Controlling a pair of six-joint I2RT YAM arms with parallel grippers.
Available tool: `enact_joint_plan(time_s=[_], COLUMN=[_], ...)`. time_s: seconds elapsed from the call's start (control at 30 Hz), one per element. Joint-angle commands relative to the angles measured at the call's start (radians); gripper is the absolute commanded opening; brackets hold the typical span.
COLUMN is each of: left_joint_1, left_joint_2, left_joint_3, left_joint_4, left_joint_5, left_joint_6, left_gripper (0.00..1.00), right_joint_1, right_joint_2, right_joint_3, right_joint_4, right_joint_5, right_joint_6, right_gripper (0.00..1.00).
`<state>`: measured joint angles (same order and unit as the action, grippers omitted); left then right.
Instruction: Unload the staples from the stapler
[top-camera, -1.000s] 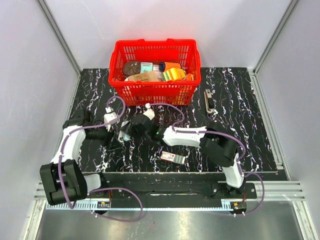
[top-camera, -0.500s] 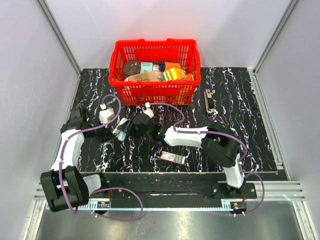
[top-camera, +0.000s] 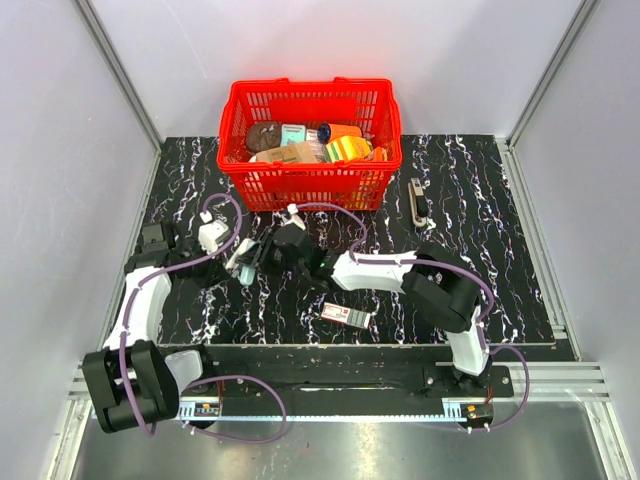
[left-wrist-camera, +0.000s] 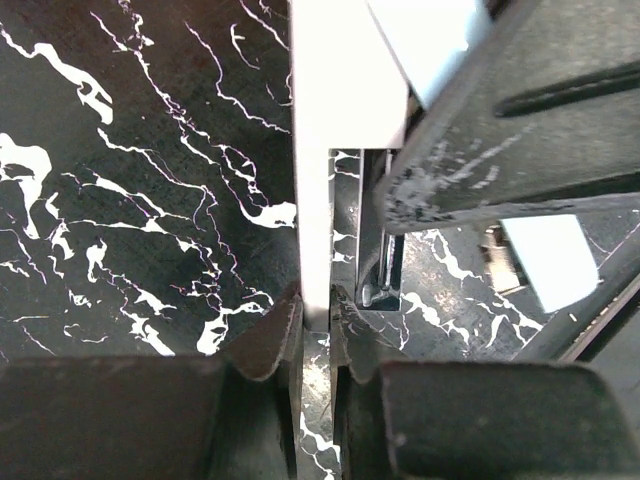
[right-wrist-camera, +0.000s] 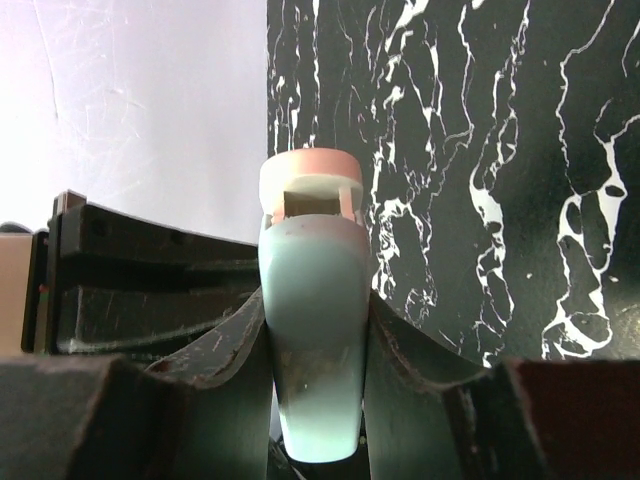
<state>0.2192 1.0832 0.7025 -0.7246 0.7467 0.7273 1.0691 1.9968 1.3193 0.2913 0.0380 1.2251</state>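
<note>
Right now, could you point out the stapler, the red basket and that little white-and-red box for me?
stapler (right-wrist-camera: 312, 340): right wrist view, on its teal body.
red basket (top-camera: 310, 186): top external view, on its front wall.
white-and-red box (top-camera: 345, 314): top external view, on its flat top face.

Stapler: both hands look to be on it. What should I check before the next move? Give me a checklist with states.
1. Is the right hand shut around the stapler: ok.
2. Is the left hand pinching the white inner part: ok.
3. Is that pinch firm enough to pull: cannot tell.
4. Are staples visible in the metal channel: cannot tell.
5. Does the small box lie apart from both hands: ok.
</note>
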Motion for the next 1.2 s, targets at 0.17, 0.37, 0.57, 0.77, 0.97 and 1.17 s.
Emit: enact_joint_plan(time_s=[0.17,0.37,0.57,0.77,0.97,1.17], left_joint_1=[-0.020,-0.020,-0.021,-0.021,-0.040,-0.060], left_joint_2=[0.106,0.084,0.102,0.144,0.118,0.098], left_joint_3=[0.098,0.088,0.092,0.091,0.028,-0.058], left_joint_4=[0.125,0.206,0.267,0.362,0.510,0.695], left_joint_5=[-0.052,-0.116,-0.181,-0.245,-0.320,-0.397], left_joint_6=[0.080,0.107,0.144,0.159,0.196,0.235], left_gripper=[0.00,0.00,0.00,0.00,0.00,0.00], right_joint_1=[-0.027,-0.029,-0.032,-0.032,-0.032,-0.028], right_joint_2=[-0.004,-0.027,-0.033,-0.052,-0.058,-0.088], right_joint_3=[-0.091,-0.046,0.003,0.008,0.038,0.051], right_joint_4=[0.194,0.016,-0.135,-0.210,-0.322,-0.425], right_joint_5=[-0.334,-0.368,-0.379,-0.383,-0.389,-0.362], right_joint_6=[-0.027,-0.237,-0.397,-0.469,-0.552,-0.665], right_gripper=[0.10,0.09,0.08,0.07,0.03,0.03])
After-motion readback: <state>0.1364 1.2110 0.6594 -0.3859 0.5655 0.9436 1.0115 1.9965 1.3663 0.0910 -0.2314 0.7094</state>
